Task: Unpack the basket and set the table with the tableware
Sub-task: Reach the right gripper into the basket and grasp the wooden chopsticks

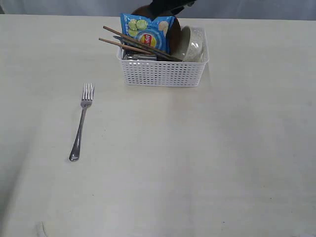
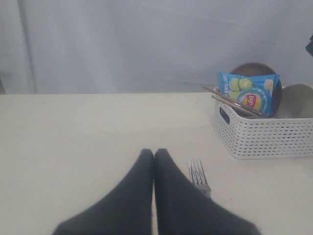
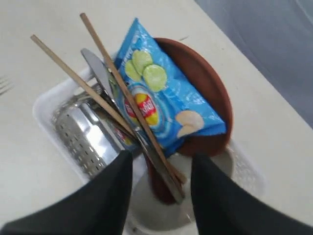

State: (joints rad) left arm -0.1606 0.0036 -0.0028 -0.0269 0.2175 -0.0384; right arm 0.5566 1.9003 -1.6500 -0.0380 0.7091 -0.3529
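White perforated plastic forms the basket, a rectangular tub with grid sides and a solid rim, standing at the far middle of the worktop. Inside I see two slim wooden chopsticks leaning out over its left rim, a glossy blue chip bag, a round brown plate on edge behind the bag, a smooth off-white bowl tilted at the right end, a shiny steel mug and a flat steel knife. A steel fork lies on the worktop, well apart from the basket.

My right end effector hovers over the basket, fingers spread and released, the chopstick ends showing between them. My left end effector is clenched, fingers pressed together on nothing, near the fork.

The worktop is pale cream with faint grain; a grey-white curtain hangs behind.
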